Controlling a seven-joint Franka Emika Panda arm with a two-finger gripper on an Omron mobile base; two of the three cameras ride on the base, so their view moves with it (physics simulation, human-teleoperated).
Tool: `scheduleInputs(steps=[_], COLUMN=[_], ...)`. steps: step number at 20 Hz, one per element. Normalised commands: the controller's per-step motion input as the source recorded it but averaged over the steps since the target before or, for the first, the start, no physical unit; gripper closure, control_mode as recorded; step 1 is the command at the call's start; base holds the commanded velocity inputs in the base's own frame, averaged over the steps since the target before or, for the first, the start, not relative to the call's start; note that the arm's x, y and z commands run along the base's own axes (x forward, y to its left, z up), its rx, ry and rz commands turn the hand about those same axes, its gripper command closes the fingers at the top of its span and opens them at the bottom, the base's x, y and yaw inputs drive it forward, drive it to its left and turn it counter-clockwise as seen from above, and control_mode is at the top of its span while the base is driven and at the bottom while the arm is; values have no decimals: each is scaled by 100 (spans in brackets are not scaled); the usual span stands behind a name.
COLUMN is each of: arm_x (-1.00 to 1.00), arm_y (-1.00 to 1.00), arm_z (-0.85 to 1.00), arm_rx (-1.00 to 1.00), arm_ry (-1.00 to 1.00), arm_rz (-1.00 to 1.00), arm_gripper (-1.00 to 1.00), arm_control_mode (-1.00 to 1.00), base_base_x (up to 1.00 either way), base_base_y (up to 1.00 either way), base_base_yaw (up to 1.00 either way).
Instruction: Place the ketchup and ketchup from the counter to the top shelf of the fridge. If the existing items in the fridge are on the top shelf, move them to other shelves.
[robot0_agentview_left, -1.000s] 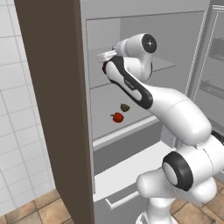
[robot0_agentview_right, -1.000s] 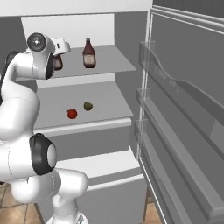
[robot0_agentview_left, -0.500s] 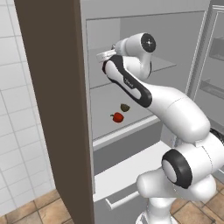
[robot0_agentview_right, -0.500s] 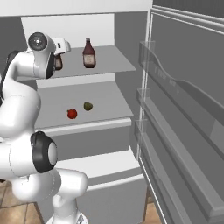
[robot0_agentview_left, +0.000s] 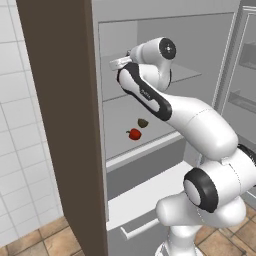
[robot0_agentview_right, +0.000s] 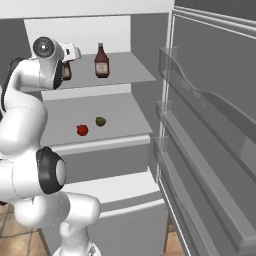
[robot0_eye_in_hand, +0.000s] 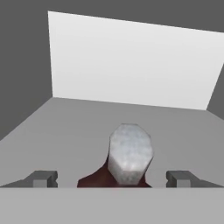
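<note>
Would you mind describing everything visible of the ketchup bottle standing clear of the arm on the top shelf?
The ketchup bottle is small, dark reddish-brown and glossy, with a narrow neck, a dark cap and a pale label on its belly. It stands upright on the top shelf of the open fridge, nearer the front edge, resting on its base. Nothing else touches it; it stands apart from the robot's hand and from the second bottle half hidden behind that hand.

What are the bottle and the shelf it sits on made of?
The bottle looks like dark glossy glass or plastic, reddish-brown, with a pale paper-like label. The top shelf looks like smooth matte grey plastic: flat, even, no shine. It's a rendered scene, so both are guesses.
</note>
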Motion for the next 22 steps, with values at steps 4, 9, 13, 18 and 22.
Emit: scheduleInputs(steps=[4, 9, 13, 18, 22], arm_x=[6, 3, 10, 11, 9], arm_y=[5, 2, 3, 4, 3], arm_z=[0, 0, 0, 0, 0], arm_rx=[0, 0, 0, 0, 0], arm_ry=[0, 0, 0, 0, 0], arm_rz=[0, 0, 0, 0, 0], arm_gripper=[-100, -100, -100, -100, -100], arm_control_mode=[-100, -100, -100, -100, -100], base_base_x=[0, 0, 0, 0, 0], base_base_y=[0, 0, 0, 0, 0], base_base_yaw=[0, 0, 0, 0, 0])
